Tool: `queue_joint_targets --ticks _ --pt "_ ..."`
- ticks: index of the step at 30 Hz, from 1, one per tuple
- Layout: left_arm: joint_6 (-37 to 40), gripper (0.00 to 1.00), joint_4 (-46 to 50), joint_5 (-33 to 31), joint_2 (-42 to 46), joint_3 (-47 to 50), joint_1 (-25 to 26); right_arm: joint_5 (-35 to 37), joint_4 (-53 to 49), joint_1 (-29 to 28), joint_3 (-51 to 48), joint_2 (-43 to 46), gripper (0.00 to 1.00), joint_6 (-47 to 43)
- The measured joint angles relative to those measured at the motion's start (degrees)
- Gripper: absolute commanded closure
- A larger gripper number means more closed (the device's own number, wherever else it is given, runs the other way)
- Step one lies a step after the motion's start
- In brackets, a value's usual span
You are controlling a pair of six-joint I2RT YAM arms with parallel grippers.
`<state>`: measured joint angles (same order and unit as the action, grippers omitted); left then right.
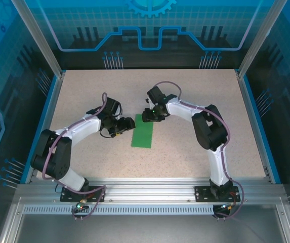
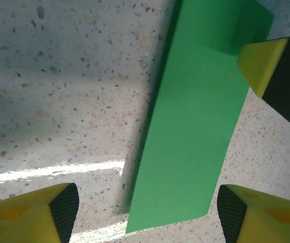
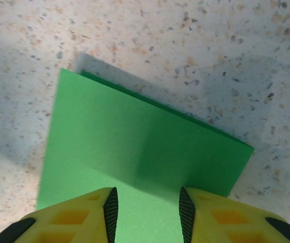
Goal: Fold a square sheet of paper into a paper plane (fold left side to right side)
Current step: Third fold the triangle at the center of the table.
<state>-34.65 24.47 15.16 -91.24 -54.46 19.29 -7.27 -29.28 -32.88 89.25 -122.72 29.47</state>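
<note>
Starting from the left, the left gripper [image 1: 119, 131] hangs just beside the square sheet of paper [image 1: 143, 132], low over the speckled table [image 1: 84, 91]; its yellow fingers [image 2: 43, 215] stand wide apart and hold nothing. Lying flat in the middle of the table between the two arms, the sheet is plain bright green and already doubled into a narrow rectangle, its long sides running away from the arm bases with a slight lean; the right wrist view shows two layers at the far end, the lower one peeking out a little past the upper, so the edges are not quite matched; one long side throws a dark shadow in the left wrist view, which suggests it sits a touch proud of the surface rather than pressed dead flat. I judge it very light, limp, smooth enough to skate over the table at a nudge, and easy to crumple or crease in the wrong place; a hold ought to be taken at a corner or along a free edge, with one gripper pinning the sheet while the other lifts, since a flat pinch in the middle offers nothing to catch. Over the sheet's far end sits the right gripper [image 1: 151, 117]; its black pads [image 3: 111, 210] stand a modest gap apart with flat green showing between them, so they are not clamped on the paper; whether the tips press down on it I cannot tell.
</note>
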Motion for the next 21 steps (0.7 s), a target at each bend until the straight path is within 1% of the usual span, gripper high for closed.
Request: queue_joint_targets --ticks 8,21 --pt "0.02 0.25 -0.11 1.73 -4.13 -0.15 0.81 0.44 -0.24 0.33 0.00 -0.61 0.63 -0.63" --pt "-0.07 0.31 -1.92 5.31 -8.59 -1.77 2.75 0.20 0.39 0.37 -0.35 -0.61 0.63 -1.07"
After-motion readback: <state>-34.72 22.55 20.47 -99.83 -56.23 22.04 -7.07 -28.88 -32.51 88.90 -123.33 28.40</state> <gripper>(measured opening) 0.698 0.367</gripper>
